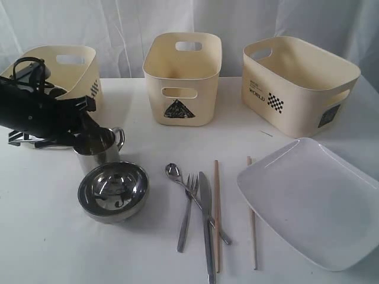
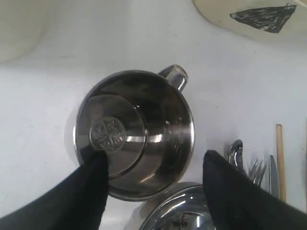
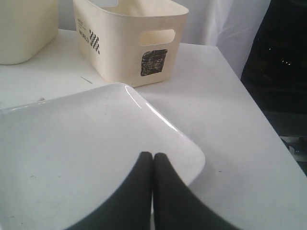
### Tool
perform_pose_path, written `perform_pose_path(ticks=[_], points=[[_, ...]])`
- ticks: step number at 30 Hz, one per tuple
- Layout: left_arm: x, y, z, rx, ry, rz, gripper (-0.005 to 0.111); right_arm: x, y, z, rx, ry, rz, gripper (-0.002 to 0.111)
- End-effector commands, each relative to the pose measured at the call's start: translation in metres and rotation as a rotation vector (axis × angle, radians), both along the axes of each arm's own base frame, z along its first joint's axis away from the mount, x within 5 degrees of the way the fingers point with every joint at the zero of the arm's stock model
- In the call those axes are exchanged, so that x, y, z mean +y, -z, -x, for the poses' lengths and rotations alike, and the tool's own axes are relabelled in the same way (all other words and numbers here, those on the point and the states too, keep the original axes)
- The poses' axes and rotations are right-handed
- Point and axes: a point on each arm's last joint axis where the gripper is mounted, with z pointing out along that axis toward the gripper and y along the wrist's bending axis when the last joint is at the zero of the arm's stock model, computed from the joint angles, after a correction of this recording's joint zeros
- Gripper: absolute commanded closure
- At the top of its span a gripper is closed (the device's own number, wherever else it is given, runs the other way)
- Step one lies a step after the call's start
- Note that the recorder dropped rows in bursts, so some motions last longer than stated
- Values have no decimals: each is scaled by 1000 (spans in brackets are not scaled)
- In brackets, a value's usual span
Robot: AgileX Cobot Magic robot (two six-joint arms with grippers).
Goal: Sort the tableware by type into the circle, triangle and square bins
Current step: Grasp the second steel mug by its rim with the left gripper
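The left gripper (image 2: pixel 153 158) hangs spread over the steel mug (image 2: pixel 136 132), which stands upright near the counter's left edge, in front of the left bin (image 1: pixel 80 77). The steel bowl (image 1: pixel 113 190) sits just beside it. In my view a closing finger may knock this bowl, or the smooth steel may slip. The right gripper (image 3: pixel 153 160) is pressed together over the white plate (image 3: pixel 72 143).

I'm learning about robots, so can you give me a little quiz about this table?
1. True or false: the right gripper is open.
2. Which mark is on the middle bin? A circle, B triangle, C star.
3. Fill in: ___ wooden chopsticks lie on the table.
Key: 1 false; 2 B; 3 two.
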Motion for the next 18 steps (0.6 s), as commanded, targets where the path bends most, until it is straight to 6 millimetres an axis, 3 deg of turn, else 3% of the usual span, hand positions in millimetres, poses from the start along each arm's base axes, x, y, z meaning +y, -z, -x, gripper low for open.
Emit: perform_pose_path(ticks=[1, 9, 18], points=[[0, -8, 6, -5, -9, -10, 46, 0, 0, 0, -11, -2, 2, 108], [10, -5, -3, -125, -91, -92, 49, 0, 0, 0, -11, -2, 2, 108], [7, 43, -10, 37, -59, -118, 49, 0, 0, 0, -11, -2, 2, 108]])
